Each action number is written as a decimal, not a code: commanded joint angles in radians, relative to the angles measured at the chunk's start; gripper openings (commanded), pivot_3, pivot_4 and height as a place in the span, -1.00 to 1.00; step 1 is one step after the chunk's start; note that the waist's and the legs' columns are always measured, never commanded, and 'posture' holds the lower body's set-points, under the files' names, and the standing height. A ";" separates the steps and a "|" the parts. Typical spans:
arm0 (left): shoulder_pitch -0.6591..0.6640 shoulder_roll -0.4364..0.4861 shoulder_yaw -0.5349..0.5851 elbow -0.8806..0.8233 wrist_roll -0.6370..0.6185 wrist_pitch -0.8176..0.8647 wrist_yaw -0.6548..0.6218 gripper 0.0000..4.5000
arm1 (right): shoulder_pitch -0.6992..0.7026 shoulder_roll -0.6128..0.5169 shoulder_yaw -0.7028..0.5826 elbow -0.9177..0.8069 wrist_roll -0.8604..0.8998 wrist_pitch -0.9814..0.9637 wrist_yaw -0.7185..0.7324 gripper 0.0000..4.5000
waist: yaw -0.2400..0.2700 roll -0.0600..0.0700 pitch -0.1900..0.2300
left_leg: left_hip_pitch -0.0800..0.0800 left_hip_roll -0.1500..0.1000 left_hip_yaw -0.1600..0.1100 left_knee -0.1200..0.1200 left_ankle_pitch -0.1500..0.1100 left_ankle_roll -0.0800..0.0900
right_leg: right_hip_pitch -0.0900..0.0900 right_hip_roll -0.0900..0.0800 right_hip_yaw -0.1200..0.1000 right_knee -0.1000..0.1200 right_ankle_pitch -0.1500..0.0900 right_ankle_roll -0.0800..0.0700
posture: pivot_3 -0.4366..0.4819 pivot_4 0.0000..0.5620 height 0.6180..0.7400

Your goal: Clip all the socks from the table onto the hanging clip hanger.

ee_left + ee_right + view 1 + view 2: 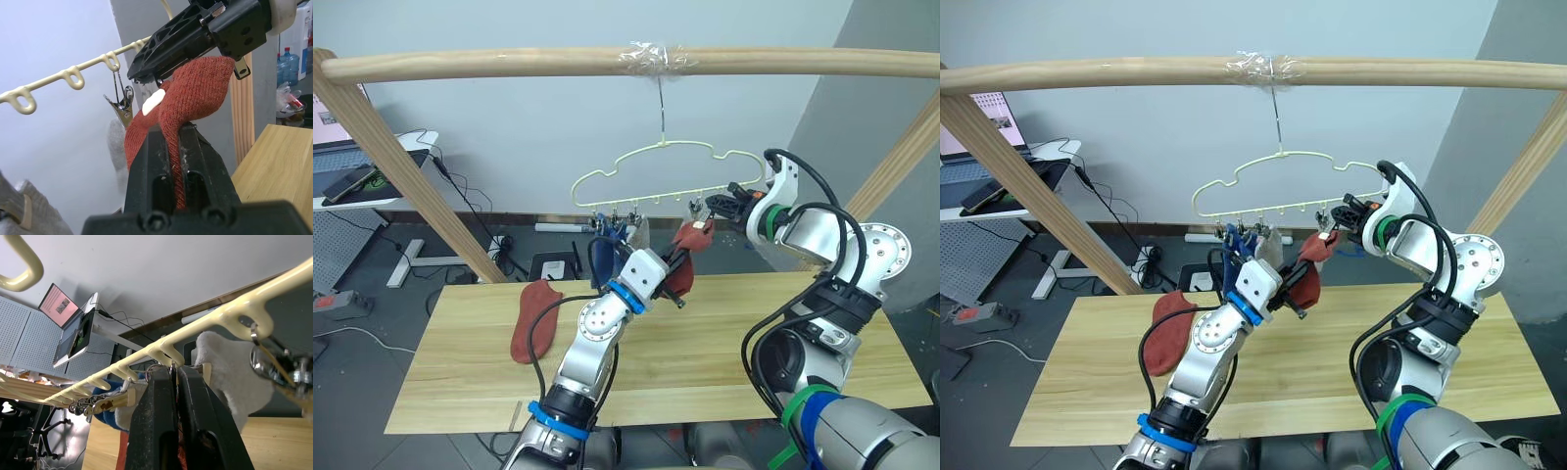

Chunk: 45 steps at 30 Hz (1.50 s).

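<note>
The pale-gold clip hanger (656, 162) hangs by its hook from the wooden pole. Two blue socks (607, 237) and a light grey sock (640, 233) hang from its left clips. My left gripper (171, 132) is shut on a rust-red sock (195, 93) and holds it up under the hanger's right part. My right gripper (174, 374) is shut on a metal clip right at that sock's top edge. A second rust-red sock (533, 318) lies flat on the table (734, 343), at its left.
A thick wooden pole (509, 64) spans the top on slanted wooden posts (411, 186) at both sides. An empty clip (122, 100) hangs beside the held sock. A desk with a laptop (347, 176) stands far left, with cables on the floor behind the table.
</note>
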 commanded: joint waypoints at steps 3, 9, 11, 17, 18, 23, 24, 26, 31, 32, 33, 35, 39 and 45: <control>-0.034 -0.018 -0.022 0.008 0.010 -0.034 0.005 -1.00 | -0.009 -0.001 -0.003 -0.040 0.030 0.008 0.001 -0.76 | 0.000 0.000 0.000 | 0.000 0.000 0.000 0.000 0.000 0.000 | 0.000 0.000 0.000 0.000 0.000 0.000 | -0.25 -0.61 1.00; -0.059 -0.039 -0.023 -0.018 -0.069 0.037 -0.049 -1.00 | 0.011 -0.029 0.013 -0.053 0.041 0.008 0.056 0.19 | -0.005 0.000 0.000 | 0.000 0.000 0.000 0.000 0.000 0.000 | 0.000 0.000 0.000 0.000 0.000 0.000 | -0.26 -0.60 1.00; -0.064 -0.043 -0.023 -0.033 -0.091 0.072 -0.066 -1.00 | 0.022 -0.050 0.029 -0.067 0.049 -0.016 0.092 0.50 | -0.006 0.000 0.000 | 0.000 0.000 0.000 0.000 0.000 0.000 | 0.000 0.000 0.000 0.000 0.000 0.000 | -0.26 -0.61 1.00; -0.062 -0.082 -0.007 -0.063 -0.230 0.293 -0.113 -0.89 | 0.119 -0.191 0.122 -0.181 0.103 -0.096 0.249 1.00 | -0.014 0.000 0.000 | -0.001 0.000 0.000 0.000 0.000 0.000 | 0.000 0.000 0.000 0.000 -0.003 0.005 | -0.29 -0.60 1.00; -0.064 -0.094 0.005 -0.061 -0.257 0.326 -0.110 -0.76 | 0.143 -0.215 0.142 -0.201 0.100 -0.127 0.266 1.00 | -0.017 0.000 0.000 | -0.001 0.000 0.000 0.000 0.000 0.000 | 0.000 0.000 0.000 -0.001 -0.003 0.005 | -0.30 -0.60 1.00; -0.076 -0.109 0.054 -0.008 -0.326 0.413 -0.110 -0.12 | 0.255 -0.285 0.226 -0.270 0.067 -0.276 0.304 1.00 | -0.034 0.000 0.000 | 0.000 0.000 0.000 0.000 0.000 0.000 | 0.000 0.000 0.000 0.000 -0.003 0.006 | -0.33 -0.58 1.00; -0.076 -0.106 0.063 0.008 -0.335 0.429 -0.115 0.01 | 0.284 -0.292 0.246 -0.278 0.052 -0.314 0.309 1.00 | -0.037 0.000 0.000 | 0.000 0.001 0.001 0.001 0.000 0.000 | 0.000 0.001 0.000 0.000 -0.003 0.006 | -0.34 -0.58 1.00; -0.069 -0.093 0.076 0.032 -0.351 0.458 -0.128 0.29 | 0.351 -0.305 0.292 -0.290 0.020 -0.398 0.323 1.00 | -0.039 0.000 0.000 | 0.001 0.001 0.001 0.001 0.000 0.000 | 0.000 0.001 0.000 0.001 -0.003 0.006 | -0.34 -0.58 1.00; -0.019 -0.028 0.084 0.023 -0.329 0.470 -0.162 0.99 | 0.481 -0.338 0.415 -0.306 -0.068 -0.593 0.359 1.00 | -0.042 0.000 0.000 | 0.001 0.000 0.002 0.001 0.000 0.000 | 0.000 0.001 0.001 0.001 -0.003 0.006 | -0.30 -0.58 1.00; 0.001 -0.004 0.085 -0.006 -0.328 0.479 -0.167 0.99 | 0.508 -0.352 0.459 -0.310 -0.107 -0.653 0.372 1.00 | -0.042 0.000 0.000 | 0.001 0.000 0.001 0.001 0.000 0.000 | 0.000 0.001 0.001 0.000 -0.003 0.006 | -0.30 -0.58 1.00; 0.018 0.017 0.085 -0.032 -0.326 0.484 -0.171 0.99 | 0.530 -0.363 0.495 -0.312 -0.139 -0.704 0.384 1.00 | -0.043 0.000 0.000 | 0.001 0.000 0.001 0.001 0.000 0.000 | 0.000 0.001 0.001 0.000 -0.003 0.006 | -0.30 -0.58 1.00; 0.065 0.081 0.091 -0.112 -0.318 0.504 -0.172 0.99 | 0.567 -0.353 0.550 -0.304 -0.191 -0.795 0.379 1.00 | -0.042 0.000 0.000 | 0.001 0.001 0.001 0.001 0.000 0.000 | 0.000 0.001 0.001 0.000 -0.003 0.006 | -0.24 -0.57 1.00; 0.161 0.238 0.086 -0.292 -0.300 0.652 -0.148 0.99 | 0.612 -0.321 0.639 -0.246 -0.320 -0.989 0.345 1.00 | -0.038 0.000 0.000 | 0.002 0.001 0.001 0.000 0.000 0.000 | 0.000 0.001 0.001 0.001 -0.003 0.006 | -0.15 -0.55 1.00; 0.288 0.363 0.191 -0.511 -0.235 0.656 -0.039 1.00 | 0.606 -0.259 0.674 -0.153 -0.436 -1.163 0.275 0.29 | -0.012 -0.003 0.002 | 0.002 0.001 0.000 0.001 0.000 0.000 | 0.001 0.001 0.002 0.000 -0.003 0.006 | -0.06 -0.54 1.00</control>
